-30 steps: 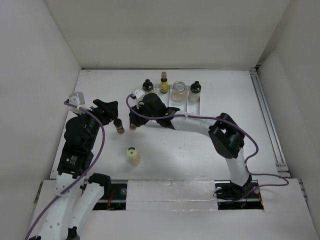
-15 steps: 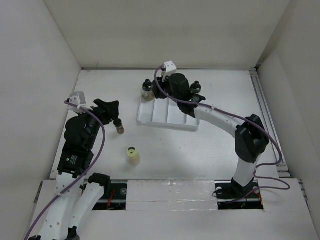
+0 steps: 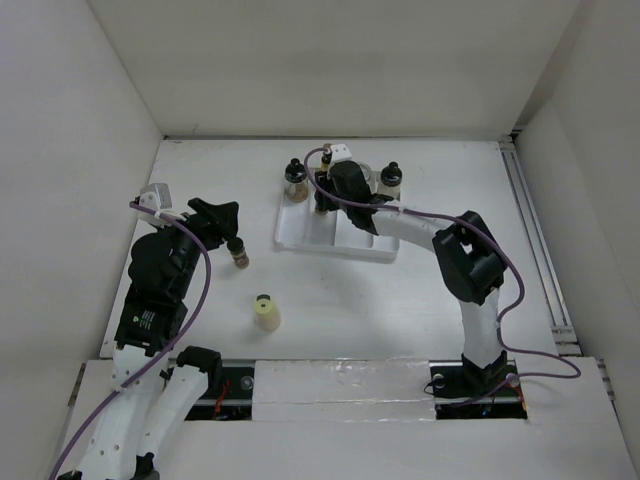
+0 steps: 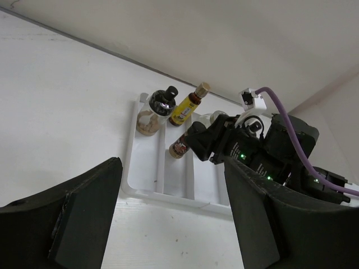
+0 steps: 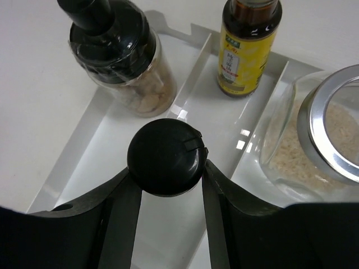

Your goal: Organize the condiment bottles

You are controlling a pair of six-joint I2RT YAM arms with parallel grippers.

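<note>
My right gripper (image 5: 166, 168) is shut on the black cap of a brown shaker (image 5: 165, 156) and holds it upright over the second slot of the white ridged tray (image 5: 84, 151). Behind it in the tray stand a black-capped tan jar (image 5: 120, 61), the slim yellow bottle (image 5: 247, 53) and the silver-lidded clear jar (image 5: 328, 134). In the top view my right gripper (image 3: 323, 203) is over the tray (image 3: 335, 238). My left gripper (image 3: 228, 213) is open and empty, just behind another brown shaker (image 3: 239, 254) on the table. The pale cream bottle (image 3: 265, 311) stands nearer the front.
A black-capped pale bottle (image 3: 390, 178) stands at the tray's back right. The left wrist view shows the tray (image 4: 143, 185), the tan jar (image 4: 154, 109) and the yellow bottle (image 4: 188, 106). White walls close in the table on three sides.
My right gripper has carried a brown shaker from the table left of the tray, swung to the back, and now holds it over the tray. The left arm has not moved.
</note>
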